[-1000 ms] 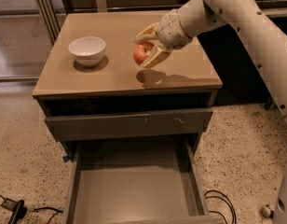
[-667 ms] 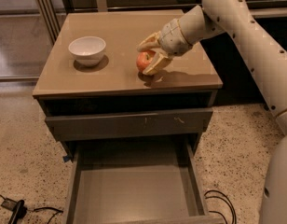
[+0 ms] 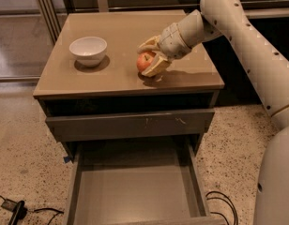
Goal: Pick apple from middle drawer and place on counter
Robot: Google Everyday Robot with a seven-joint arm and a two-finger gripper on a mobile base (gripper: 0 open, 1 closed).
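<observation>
Counter (image 3: 121, 29), glossy tan: apple (image 3: 144, 61) sits right of centre, near the front edge, between the fingers of the opening gripper (image 3: 144, 61). Two pale fingers (image 3: 150, 44) opening around it, one over the top and one under the right side, both close to the skin. Only the apple's left and front face is visible, red with a yellow patch. The lower finger covers its underside, so can't tell whether it rests on the counter or hangs just above; a small shadow lies directly below it. Arm (image 3: 243, 36) comes in from the upper right, white segmented shell, cut off by the right frame edge. One white bowl (image 3: 88, 49) upright on the counter, well apart to the left of the apple; its inside reads plain white. Below the counter, a dark gap (image 3: 125, 104), contents unreadable. Under that, one shut grey drawer front (image 3: 130, 124) with pale scratches. Below that, the middle drawer (image 3: 135, 193) pulled out, one, bare grey floor, low side walls, its front edge cut off by the bottom of the frame. Speckled floor (image 3: 22, 144) around it. Two cable runs: one lower left (image 3: 13, 209) with a black plug, one lower right (image 3: 222, 205), both partly cut off.
</observation>
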